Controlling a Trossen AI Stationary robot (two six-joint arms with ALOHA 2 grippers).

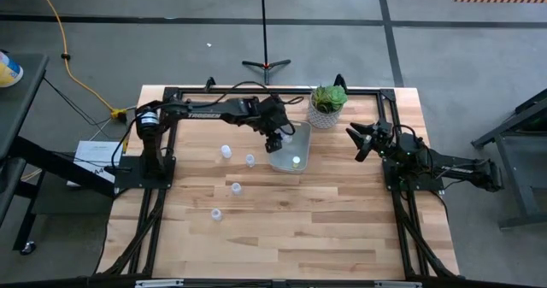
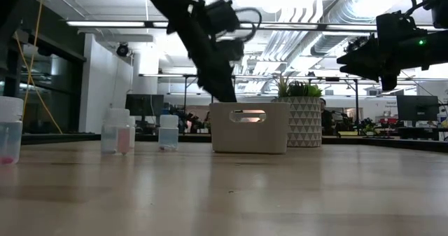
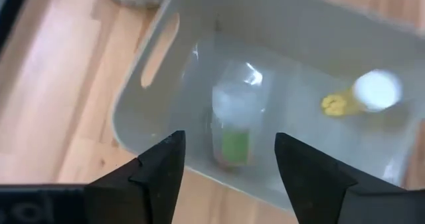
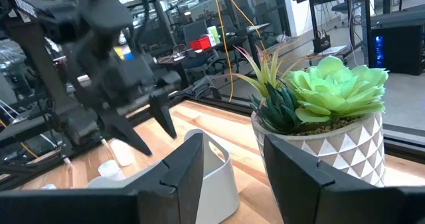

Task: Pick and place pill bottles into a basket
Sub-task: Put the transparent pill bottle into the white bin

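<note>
Wooden planks of the table (image 1: pixel 325 220) carry everything, with grey floor around. At the far edge stands a white pot with a green plant (image 1: pixel 327 106), and just beside it the basket (image 1: pixel 291 147). Over the basket hangs the left gripper (image 3: pixel 226 161), its fingers spread apart and holding nothing; two pill bottles (image 3: pixel 234 124) lie inside the basket below it. Four more pill bottles (image 1: pixel 237 188) stand on the table, left of the basket. Right of the plant waits the right gripper (image 1: pixel 363 140), fingers parted and empty.

Two pill bottles (image 3: pixel 234 127) lie in the basket (image 1: pixel 301 135); four others (image 1: pixel 232 188) stand left of it.
</note>
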